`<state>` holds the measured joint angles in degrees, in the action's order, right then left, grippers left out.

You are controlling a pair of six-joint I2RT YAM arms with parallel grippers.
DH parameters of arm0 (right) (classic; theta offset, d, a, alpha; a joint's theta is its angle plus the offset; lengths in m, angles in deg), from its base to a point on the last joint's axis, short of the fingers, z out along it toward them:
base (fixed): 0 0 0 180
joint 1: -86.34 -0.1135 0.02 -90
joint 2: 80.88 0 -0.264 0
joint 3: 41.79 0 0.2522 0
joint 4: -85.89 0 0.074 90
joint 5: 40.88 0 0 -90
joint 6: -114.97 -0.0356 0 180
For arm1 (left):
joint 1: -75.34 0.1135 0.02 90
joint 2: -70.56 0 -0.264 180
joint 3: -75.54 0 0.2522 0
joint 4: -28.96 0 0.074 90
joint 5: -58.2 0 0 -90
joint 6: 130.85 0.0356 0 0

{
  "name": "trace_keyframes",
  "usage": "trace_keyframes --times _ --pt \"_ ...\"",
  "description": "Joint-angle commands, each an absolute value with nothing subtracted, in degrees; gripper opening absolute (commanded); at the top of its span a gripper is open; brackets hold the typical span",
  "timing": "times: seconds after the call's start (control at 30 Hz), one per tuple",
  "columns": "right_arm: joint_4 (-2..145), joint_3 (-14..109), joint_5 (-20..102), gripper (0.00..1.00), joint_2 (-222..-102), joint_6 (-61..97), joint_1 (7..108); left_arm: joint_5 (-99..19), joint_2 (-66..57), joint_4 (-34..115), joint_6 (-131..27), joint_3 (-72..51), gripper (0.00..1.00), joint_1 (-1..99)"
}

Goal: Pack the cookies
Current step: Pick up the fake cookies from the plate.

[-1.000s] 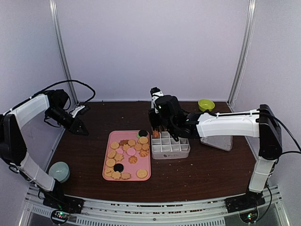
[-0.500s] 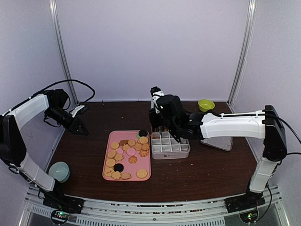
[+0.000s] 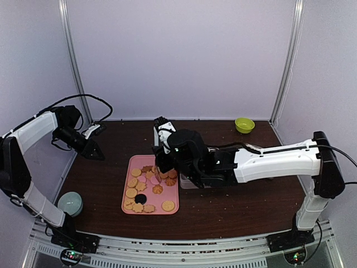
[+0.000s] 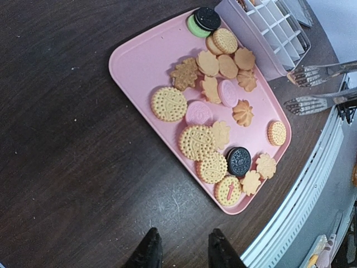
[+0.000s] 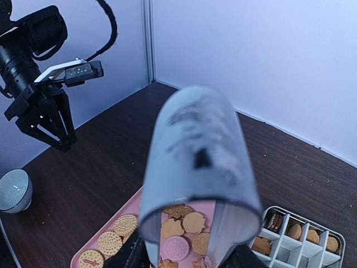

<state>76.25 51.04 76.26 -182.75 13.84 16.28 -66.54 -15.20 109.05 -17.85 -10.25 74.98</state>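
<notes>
Several cookies (image 4: 209, 120), golden, pink, dark and one green, lie on a pink tray (image 4: 134, 61). The tray (image 3: 169, 196) sits left of a white compartment box (image 4: 268, 33), which holds a few cookies (image 5: 295, 231). My right gripper (image 5: 187, 259) is shut on metal tongs (image 5: 195, 151) and hangs over the tray's far end (image 3: 163, 167). The tong tips (image 4: 312, 75) stand apart with no cookie between them. My left gripper (image 4: 184, 254) is open and empty, well above the bare table at the far left (image 3: 95, 151).
A green bowl (image 3: 244, 124) stands at the back right. A pale grey-green bowl (image 3: 70, 202) rests at the front left by the left arm's base. The right arm (image 3: 268, 162) stretches over the box and hides most of it.
My right arm has swung left with the tongs, from above the compartment box to above the pink tray. The left arm has stayed put.
</notes>
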Motion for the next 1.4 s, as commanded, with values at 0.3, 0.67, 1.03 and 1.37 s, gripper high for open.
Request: trace_keyframes --times 0.3,0.67,1.03,1.37 --pt "78.78 55.3 74.51 0.44 -190.34 11.64 15.41 -66.41 -12.87 110.21 -17.24 -11.23 0.31 75.43" --pt "79.44 57.31 73.72 0.44 -194.33 11.37 15.58 -66.62 -13.03 110.43 -17.48 -11.6 0.32 75.42" --pt "79.39 54.64 74.88 0.44 -195.13 10.84 15.7 -66.63 -13.03 110.82 -17.56 -11.95 0.32 75.43" --pt "79.73 50.78 76.78 0.44 -193.04 10.4 15.59 -67.04 -13.2 110.92 -17.69 -12.07 0.31 75.43"
